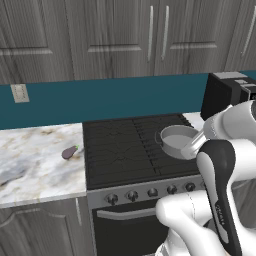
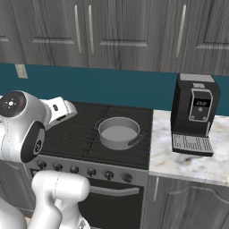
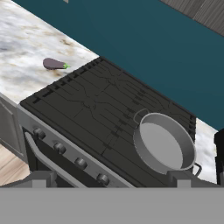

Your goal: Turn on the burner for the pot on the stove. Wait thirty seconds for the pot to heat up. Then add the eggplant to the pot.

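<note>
The stove (image 1: 125, 150) has a black grated cooktop, and a row of dark knobs (image 3: 60, 148) runs along its grey front. A shallow grey pot (image 3: 164, 142), empty and without a lid, sits on the right-hand burner (image 2: 143, 147). It also shows from both base cameras as the pot (image 1: 177, 139) and the pot (image 2: 118, 132). On the marble counter left of the stove lies the small purple eggplant (image 1: 70, 152), which the hand camera sees as the eggplant (image 3: 54, 64). My gripper (image 3: 111, 180) hovers above the stove's front edge, open, with nothing between its tips.
A black coffee machine (image 2: 194, 112) stands on the counter right of the stove. The marble counter (image 1: 30, 160) stretches to the left. A teal backsplash and grey wall cabinets lie behind. The bar-handled oven door (image 1: 125, 215) is below the knobs.
</note>
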